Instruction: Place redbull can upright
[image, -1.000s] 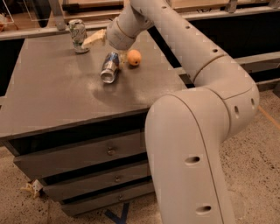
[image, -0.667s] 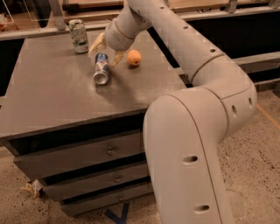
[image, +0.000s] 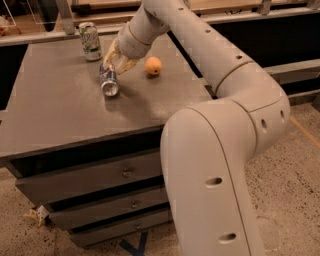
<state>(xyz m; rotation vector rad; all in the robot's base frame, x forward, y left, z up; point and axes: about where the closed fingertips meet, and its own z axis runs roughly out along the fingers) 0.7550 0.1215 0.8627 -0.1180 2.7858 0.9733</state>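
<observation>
Nearest, one thick white robot arm (image: 215, 190) rises from the speckled floor (image: 287, 170) and bends back over a grey cabinet (image: 55, 115). The cabinet's front shows three drawers (image: 95, 177), stacked one under another, each with a small knob.

On the cabinet top there are three things: two cans and one orange. The redbull can (image: 109, 82) lies tilted on the far half of the top, left of the middle. Its shiny silver end faces the camera and its far end points up toward the wrist.

The gripper (image: 116, 59) is right at that far end of the redbull can, touching or overlapping it. It has closed, but whether it has hold of the can I cannot tell.

Just right of the gripper sits the orange (image: 153, 65), apart from the can. Farthest back, the white-and-green can (image: 90, 41) stands upright near the rear edge.
</observation>
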